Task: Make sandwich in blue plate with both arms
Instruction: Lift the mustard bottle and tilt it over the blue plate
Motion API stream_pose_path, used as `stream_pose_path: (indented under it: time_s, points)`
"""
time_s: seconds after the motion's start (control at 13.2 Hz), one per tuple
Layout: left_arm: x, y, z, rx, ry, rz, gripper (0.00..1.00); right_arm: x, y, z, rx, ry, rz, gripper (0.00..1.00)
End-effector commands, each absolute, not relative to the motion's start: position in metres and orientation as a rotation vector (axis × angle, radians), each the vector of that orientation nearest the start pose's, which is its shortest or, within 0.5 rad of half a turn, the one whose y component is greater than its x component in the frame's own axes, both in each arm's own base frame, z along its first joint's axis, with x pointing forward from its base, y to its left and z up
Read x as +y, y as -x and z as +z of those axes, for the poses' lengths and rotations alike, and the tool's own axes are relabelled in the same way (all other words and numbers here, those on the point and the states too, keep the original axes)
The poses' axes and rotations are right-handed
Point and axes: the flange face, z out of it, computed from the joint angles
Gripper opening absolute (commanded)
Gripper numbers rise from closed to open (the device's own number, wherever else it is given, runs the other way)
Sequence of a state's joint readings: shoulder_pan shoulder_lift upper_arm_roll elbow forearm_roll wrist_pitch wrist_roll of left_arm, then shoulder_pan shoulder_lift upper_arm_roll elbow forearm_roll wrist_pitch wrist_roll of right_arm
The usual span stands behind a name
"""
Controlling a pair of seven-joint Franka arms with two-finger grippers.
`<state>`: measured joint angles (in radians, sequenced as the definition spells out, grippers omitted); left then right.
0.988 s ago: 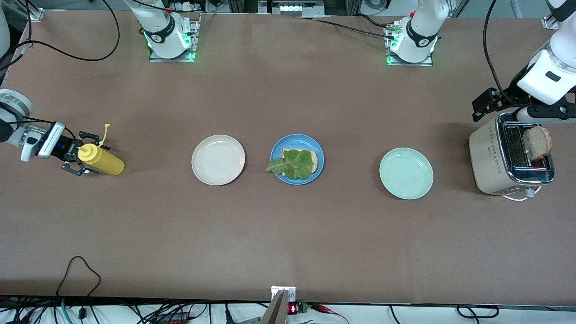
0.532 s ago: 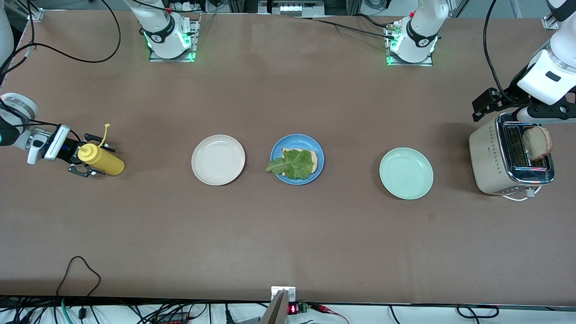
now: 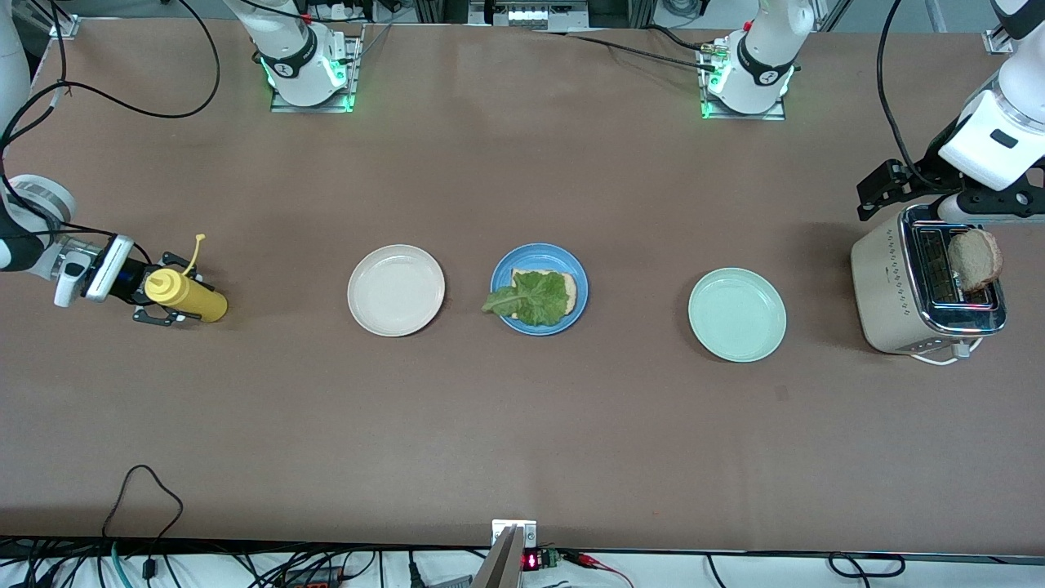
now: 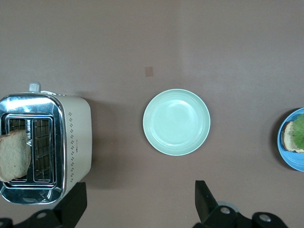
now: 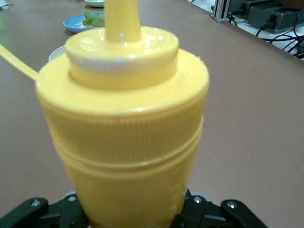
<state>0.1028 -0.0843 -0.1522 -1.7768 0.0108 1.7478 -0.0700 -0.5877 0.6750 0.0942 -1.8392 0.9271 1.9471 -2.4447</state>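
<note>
Since prev. frame, right tool (image 3: 167,298) has been closed in round yellow bottle (image 3: 192,297); firm grip can't be confirmed. Left tool (image 4: 137,204) is held wide open, empty, waiting over toaster (image 3: 906,286). Blue plate (image 3: 506,265), mid-surface, carries bread (image 3: 571,287) + lettuce (image 3: 535,298); second slice (image 3: 976,258) is left in toaster.

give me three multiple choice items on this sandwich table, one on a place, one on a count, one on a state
1. Where is the lettuce leaf?
A. on the blue plate
B. on a green plate
C. in the toaster

2. How many plates are on the table?
A. two
B. three
C. four

3. What is in the toaster?
A. nothing
B. a bread slice sticking up
C. a bottle

Answers:
1 A, the leaf lies over bread on the blue plate.
2 B, the cream plate, the blue plate and the mint plate.
3 B, the slice pokes out of a slot.
</note>
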Motion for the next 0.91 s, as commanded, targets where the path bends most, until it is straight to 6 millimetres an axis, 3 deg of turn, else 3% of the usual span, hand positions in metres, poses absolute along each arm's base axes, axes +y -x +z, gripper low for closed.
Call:
stream_pose_path:
  time_s: [0.0,0.53,0.84]
  points:
    - [-0.03,-0.541,0.594,-0.003,3.13,-0.103,1.0,-0.209,-0.576,0.171,-1.478,1.912,-0.927,0.0]
    - [-0.028,-0.541,0.593,-0.007,3.13,-0.1,1.0,-0.123,-0.624,0.286,-1.572,2.088,-0.719,0.0]
    - [-0.027,-0.54,0.593,-0.027,3.132,-0.098,1.0,-0.04,-0.633,0.336,-1.678,2.203,-0.475,0.0]
